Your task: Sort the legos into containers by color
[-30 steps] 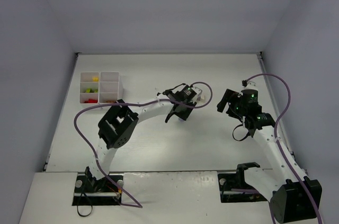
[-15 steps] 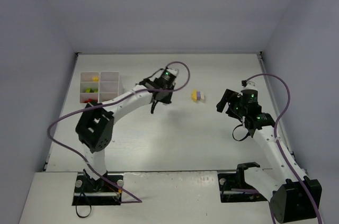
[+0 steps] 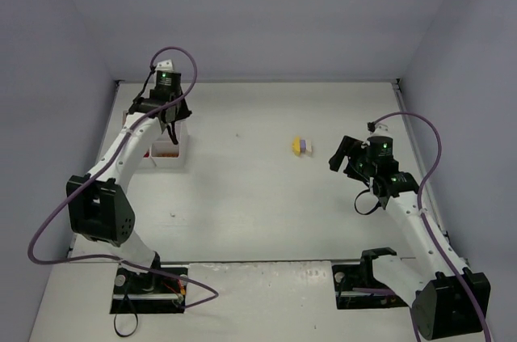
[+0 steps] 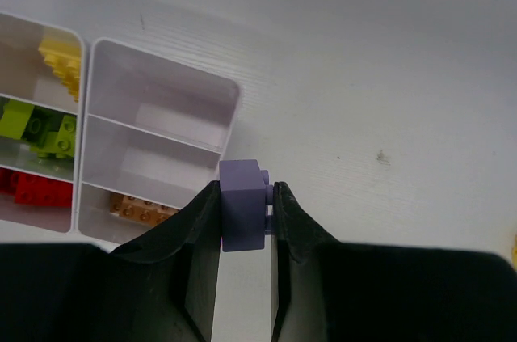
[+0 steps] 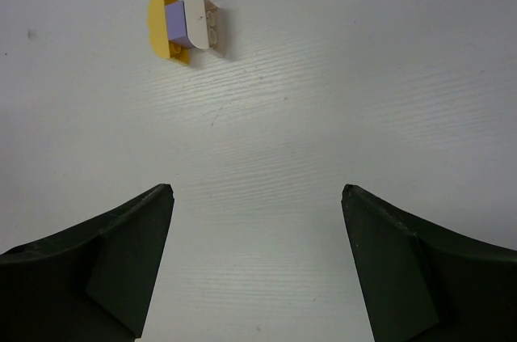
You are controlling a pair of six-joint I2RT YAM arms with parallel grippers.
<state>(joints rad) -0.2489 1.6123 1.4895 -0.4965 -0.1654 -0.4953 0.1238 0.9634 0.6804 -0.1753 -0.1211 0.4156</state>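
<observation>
Tray [image 4: 178,99], cut off at frame left, lower edge hidden by fingers: yellow brick [image 4: 63,57], lime green bricks [image 4: 40,125], red brick [image 4: 36,188] in one column, brown-orange brick [image 4: 141,209] beside. Left gripper [image 4: 245,188], centre, clamps a lilac brick [image 4: 242,217] just right of the tray. Right gripper [image 5: 254,192] spread wide, holding nothing; brick cluster [image 5: 184,25] upper left.

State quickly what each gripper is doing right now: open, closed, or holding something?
Left gripper: closed on a lilac brick.
Right gripper: open, holding nothing.
</observation>
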